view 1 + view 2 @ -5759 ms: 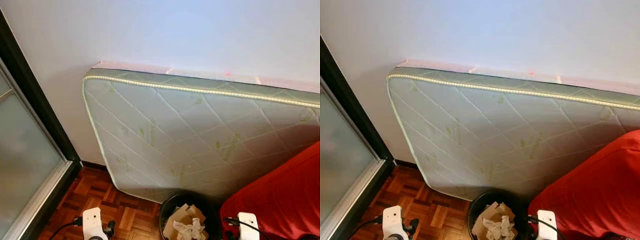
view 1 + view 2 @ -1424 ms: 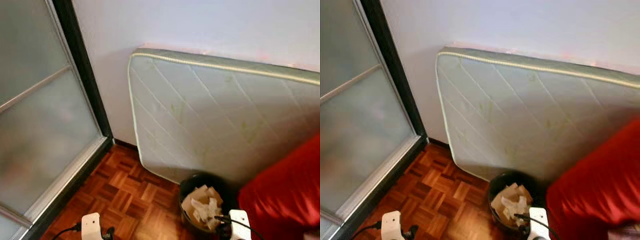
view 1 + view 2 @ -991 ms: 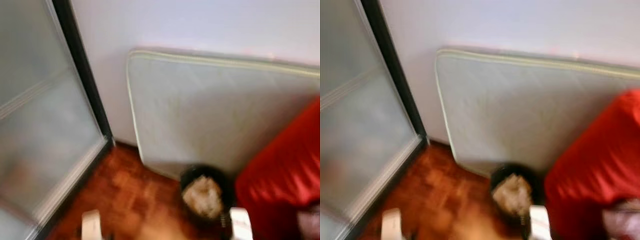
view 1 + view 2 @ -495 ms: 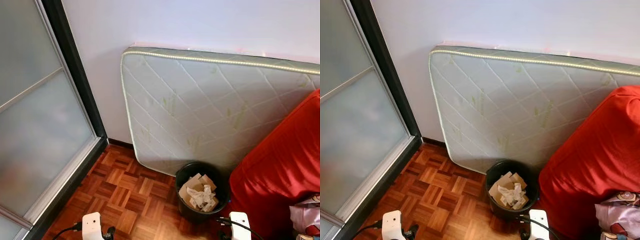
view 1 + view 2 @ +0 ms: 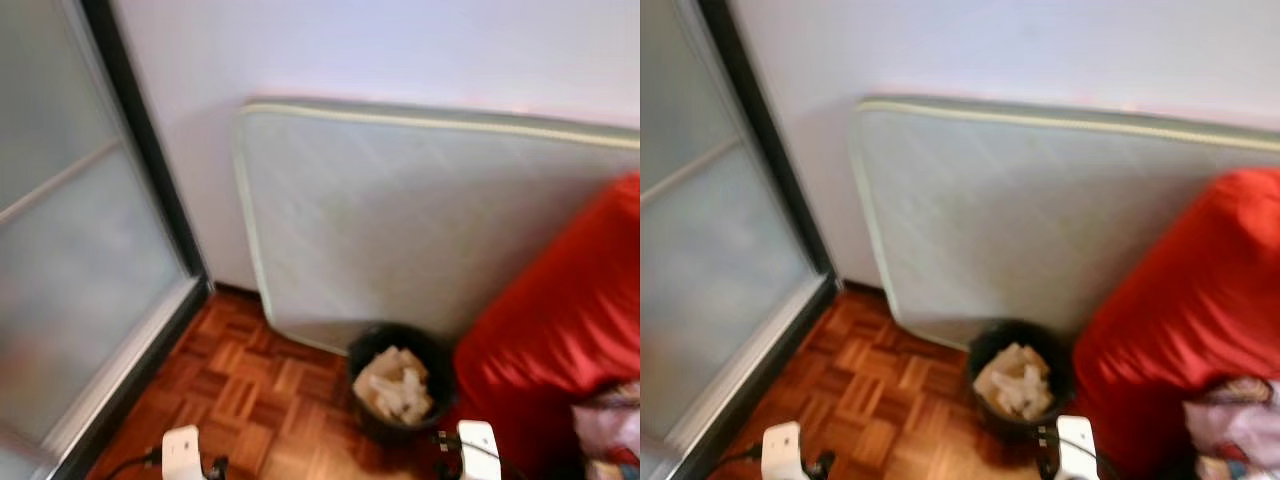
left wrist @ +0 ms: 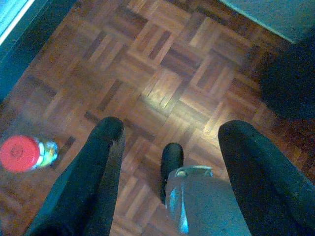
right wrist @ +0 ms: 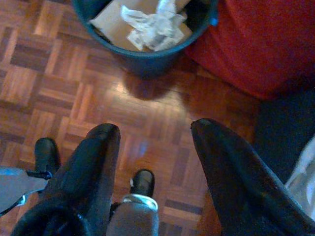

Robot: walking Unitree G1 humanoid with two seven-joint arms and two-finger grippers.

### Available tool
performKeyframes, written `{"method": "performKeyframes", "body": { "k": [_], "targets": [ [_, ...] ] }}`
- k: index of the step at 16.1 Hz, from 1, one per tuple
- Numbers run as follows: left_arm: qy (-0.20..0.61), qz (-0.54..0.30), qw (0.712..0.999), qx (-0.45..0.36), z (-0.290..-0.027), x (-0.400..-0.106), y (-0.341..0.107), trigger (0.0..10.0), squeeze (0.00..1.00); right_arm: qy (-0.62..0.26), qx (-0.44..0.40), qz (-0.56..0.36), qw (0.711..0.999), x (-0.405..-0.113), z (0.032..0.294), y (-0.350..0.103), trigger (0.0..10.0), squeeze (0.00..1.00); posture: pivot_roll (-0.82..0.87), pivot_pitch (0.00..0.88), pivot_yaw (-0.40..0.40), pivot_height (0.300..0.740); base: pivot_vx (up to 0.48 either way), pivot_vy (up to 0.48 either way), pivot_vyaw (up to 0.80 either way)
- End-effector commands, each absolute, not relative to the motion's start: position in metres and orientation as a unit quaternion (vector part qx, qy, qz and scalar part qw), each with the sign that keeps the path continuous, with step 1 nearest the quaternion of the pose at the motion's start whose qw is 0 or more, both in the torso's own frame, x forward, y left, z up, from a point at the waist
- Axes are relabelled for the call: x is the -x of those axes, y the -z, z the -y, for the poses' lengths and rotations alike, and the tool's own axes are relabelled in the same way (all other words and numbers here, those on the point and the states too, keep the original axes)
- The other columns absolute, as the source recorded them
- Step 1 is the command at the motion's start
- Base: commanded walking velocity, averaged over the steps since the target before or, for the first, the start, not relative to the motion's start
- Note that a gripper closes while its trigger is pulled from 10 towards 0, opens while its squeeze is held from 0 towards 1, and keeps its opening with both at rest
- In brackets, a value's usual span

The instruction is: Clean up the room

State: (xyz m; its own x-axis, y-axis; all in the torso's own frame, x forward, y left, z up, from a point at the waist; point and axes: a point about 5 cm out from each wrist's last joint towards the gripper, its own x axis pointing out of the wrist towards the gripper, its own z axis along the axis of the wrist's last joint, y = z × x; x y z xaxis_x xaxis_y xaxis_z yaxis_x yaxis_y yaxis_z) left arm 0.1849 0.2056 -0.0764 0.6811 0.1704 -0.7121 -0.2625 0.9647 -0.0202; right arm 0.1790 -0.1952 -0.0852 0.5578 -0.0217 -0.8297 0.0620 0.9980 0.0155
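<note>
Head views, blurred: I am facing a black waste bin (image 5: 398, 385) full of crumpled paper, standing on parquet floor (image 5: 240, 400) against a mattress (image 5: 400, 220) that is leaning on the wall, with a red cover (image 5: 560, 330) beside it. Left wrist: my left end effector (image 6: 172, 162) is hanging wide open, holding nothing; a red-capped bottle (image 6: 22, 153) is lying on the floor, apparently awaiting pickup. Right wrist: my right end effector (image 7: 155, 147) is gaping empty near the bin. Cleanup looks partly done.

You had a pale green quilted mattress (image 5: 400, 220) on a white wall (image 5: 380, 45), a black round bin (image 5: 1020, 385) with beige paper scraps (image 7: 142, 22), red-brown parquet floor (image 6: 162, 83), red fabric cushion (image 5: 560, 310), red-capped bottle (image 6: 22, 153).
</note>
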Motion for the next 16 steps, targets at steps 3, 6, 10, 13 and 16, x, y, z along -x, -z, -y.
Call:
{"method": "performKeyframes", "body": {
  "k": [3, 6, 10, 13, 16],
  "targets": [
    [-0.112, -0.386, 0.914, 0.048, -0.206, -0.186, 0.076, 10.0, 0.00, 0.023, -0.021, -0.475, 0.879, -0.177, 0.195, 0.086, 10.0, 0.00, 0.06, 0.000, -0.006, 0.740, 0.000, 0.000, -0.80],
    [-0.113, -0.386, 0.914, 0.048, -0.206, -0.185, 0.076, 10.0, 0.00, 0.023, -0.019, -0.475, 0.879, -0.178, 0.197, 0.086, 10.0, 0.00, 0.06, 0.000, -0.005, 0.740, 0.000, 0.000, -0.80],
    [-0.111, -0.388, 0.914, 0.045, -0.207, -0.185, 0.076, 10.0, 0.00, 0.028, -0.017, -0.476, 0.879, -0.176, 0.209, 0.084, 10.0, 0.00, 0.06, 0.000, -0.004, 0.740, 0.000, 0.000, -0.80],
    [-0.105, -0.390, 0.914, 0.030, -0.207, -0.186, 0.076, 10.0, 0.00, 0.026, -0.017, -0.476, 0.879, -0.176, 0.208, 0.084, 10.0, 0.00, 0.06, 0.000, -0.004, 0.740, 0.000, -0.320, -0.80],
    [-0.102, -0.392, 0.914, 0.031, -0.205, -0.185, 0.077, 10.0, 0.00, 0.018, -0.019, -0.477, 0.879, -0.177, 0.194, 0.086, 10.0, 0.00, 0.06, 0.000, -0.005, 0.740, 0.000, -0.160, -0.80]
  ]
}}
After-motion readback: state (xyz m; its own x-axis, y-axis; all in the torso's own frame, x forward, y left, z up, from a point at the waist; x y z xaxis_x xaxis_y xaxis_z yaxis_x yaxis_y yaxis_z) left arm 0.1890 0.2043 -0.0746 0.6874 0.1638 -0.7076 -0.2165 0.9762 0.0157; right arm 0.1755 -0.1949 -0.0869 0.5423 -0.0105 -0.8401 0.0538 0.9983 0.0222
